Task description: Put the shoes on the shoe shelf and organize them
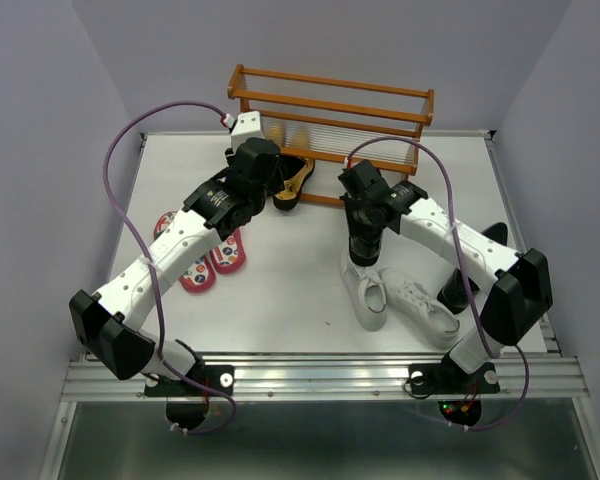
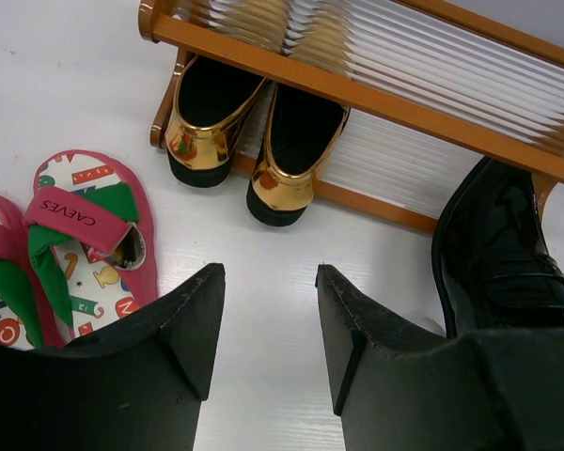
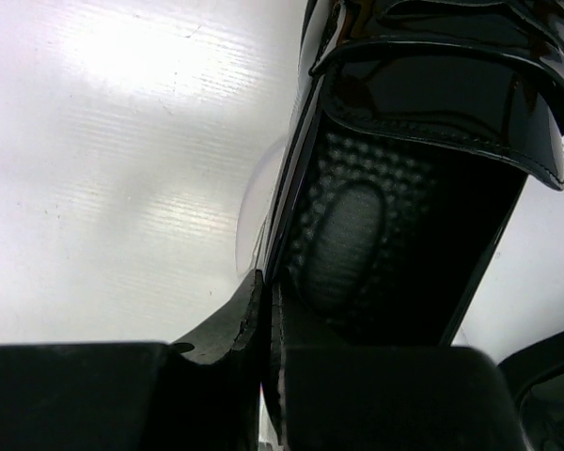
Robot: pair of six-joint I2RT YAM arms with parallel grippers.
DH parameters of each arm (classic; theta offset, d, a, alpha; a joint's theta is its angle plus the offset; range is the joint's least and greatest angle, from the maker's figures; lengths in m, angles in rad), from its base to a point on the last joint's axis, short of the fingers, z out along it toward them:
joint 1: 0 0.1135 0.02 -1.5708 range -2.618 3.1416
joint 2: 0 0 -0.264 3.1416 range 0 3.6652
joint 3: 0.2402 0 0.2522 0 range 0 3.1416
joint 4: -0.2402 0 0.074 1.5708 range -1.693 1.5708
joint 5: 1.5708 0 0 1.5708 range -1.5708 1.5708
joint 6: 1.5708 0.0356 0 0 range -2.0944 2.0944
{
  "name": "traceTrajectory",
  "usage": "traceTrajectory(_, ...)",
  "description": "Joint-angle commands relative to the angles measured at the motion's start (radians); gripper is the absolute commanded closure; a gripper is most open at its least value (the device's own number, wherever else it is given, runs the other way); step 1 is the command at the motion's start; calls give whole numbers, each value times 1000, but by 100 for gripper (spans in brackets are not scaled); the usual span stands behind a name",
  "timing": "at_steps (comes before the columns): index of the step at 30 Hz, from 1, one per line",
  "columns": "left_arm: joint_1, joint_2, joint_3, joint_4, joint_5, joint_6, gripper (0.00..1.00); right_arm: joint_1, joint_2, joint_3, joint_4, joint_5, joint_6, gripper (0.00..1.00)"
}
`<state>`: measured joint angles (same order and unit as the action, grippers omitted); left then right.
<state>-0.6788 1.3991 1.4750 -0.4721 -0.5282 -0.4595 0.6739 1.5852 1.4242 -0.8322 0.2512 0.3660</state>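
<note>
The shoe shelf stands at the table's far edge. Two gold loafers sit toe-in on its lower tier at the left, heels outward; they also show in the top view. My left gripper is open and empty, hovering over bare table just in front of them. My right gripper is shut on the side wall of a black boot, held in front of the shelf's middle. That boot also shows in the left wrist view.
Pink flip-flops lie left of centre under my left arm. Two white sneakers lie near the front right. A second black boot stands behind my right arm. Grey walls close in on both sides.
</note>
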Motion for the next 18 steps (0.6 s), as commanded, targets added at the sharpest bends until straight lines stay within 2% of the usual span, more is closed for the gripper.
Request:
traceTrajectory(1,-4,-2,44,9,-36,19,45,0,22,104,142,77,-48,99)
traceTrajectory(11,4,-2,44,7,-42,28,45,0,128,160,254,160,-56,99)
traceTrajectory(18,10,-9,38,3,-49,35,45,-10,213,219,324,141,-81,99)
